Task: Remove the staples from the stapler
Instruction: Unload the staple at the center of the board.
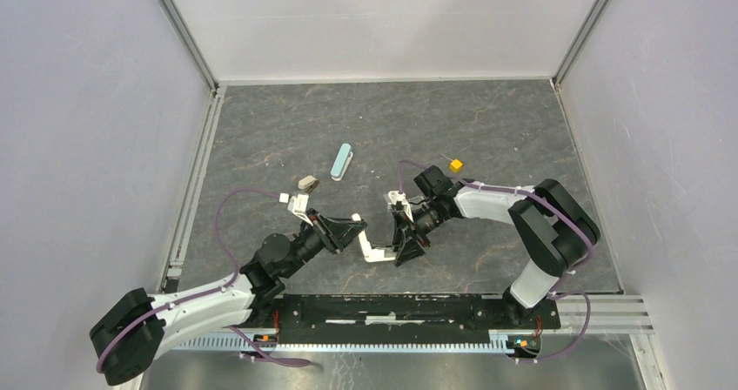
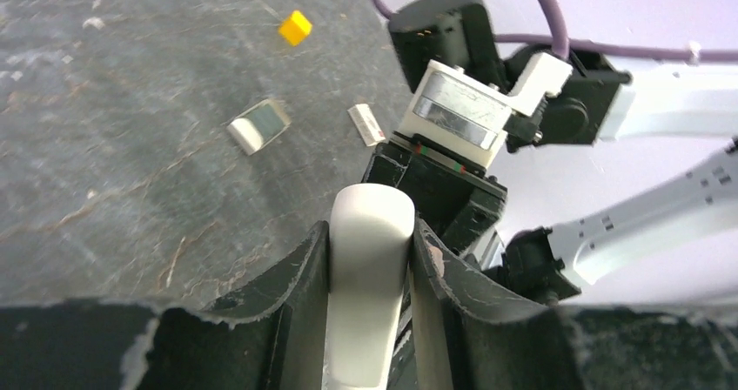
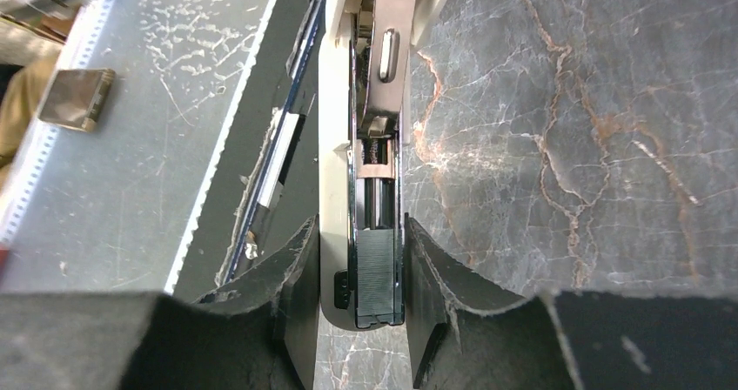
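Two grippers share one white stapler (image 1: 376,252), which is hinged open just ahead of the arm bases. My left gripper (image 2: 370,233) is clamped on the rounded white cover, and the cover fills the gap between its fingers. My right gripper (image 3: 358,233) is closed around the other half, with the metal magazine channel facing its wrist camera. I cannot tell whether anything is loaded in that channel.

In the left wrist view, a short thin pale strip of staples (image 2: 366,124) lies flat on the dark table (image 1: 522,129), just beside the right arm's wrist. Near it is a chunkier pale piece (image 2: 258,125) that I cannot identify. Farther back on the table I see a yellow cube (image 1: 455,165), a teal and white oblong (image 1: 342,161), a taupe block (image 1: 308,182) and a small white box (image 1: 284,198).
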`<state>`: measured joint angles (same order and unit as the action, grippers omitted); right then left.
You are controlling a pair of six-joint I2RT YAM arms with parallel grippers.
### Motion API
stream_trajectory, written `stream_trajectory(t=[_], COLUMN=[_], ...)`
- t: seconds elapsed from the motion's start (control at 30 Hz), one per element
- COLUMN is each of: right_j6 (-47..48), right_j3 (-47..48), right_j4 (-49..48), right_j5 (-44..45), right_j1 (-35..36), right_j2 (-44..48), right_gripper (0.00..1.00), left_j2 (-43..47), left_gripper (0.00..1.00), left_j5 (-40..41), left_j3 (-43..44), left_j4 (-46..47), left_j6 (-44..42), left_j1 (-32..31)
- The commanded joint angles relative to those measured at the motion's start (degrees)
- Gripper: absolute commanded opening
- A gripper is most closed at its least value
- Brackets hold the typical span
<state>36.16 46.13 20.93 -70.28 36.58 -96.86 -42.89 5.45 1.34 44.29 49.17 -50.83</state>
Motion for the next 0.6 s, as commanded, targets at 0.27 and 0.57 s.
stream_trajectory(t=[0.27,0.57], right_j6=[-12.16,1.62], right_j3=[-4.18,-5.05], right_j4=[-13.12,-8.64], right_j5=[10.24,15.92], right_j1=[-8.00,-9.61], right_j2=[4.13,15.50], right_gripper=[0.75,0.76], left_j2=[-2.88,-0.47], left_gripper=[0.02,0.02], left_j5=[8.90,6.54], left_j3=[1.95,5.10], left_j4=[-1.55,-13.92], left_j6=[16.71,19.63], left_j1=[0.85,0.85])
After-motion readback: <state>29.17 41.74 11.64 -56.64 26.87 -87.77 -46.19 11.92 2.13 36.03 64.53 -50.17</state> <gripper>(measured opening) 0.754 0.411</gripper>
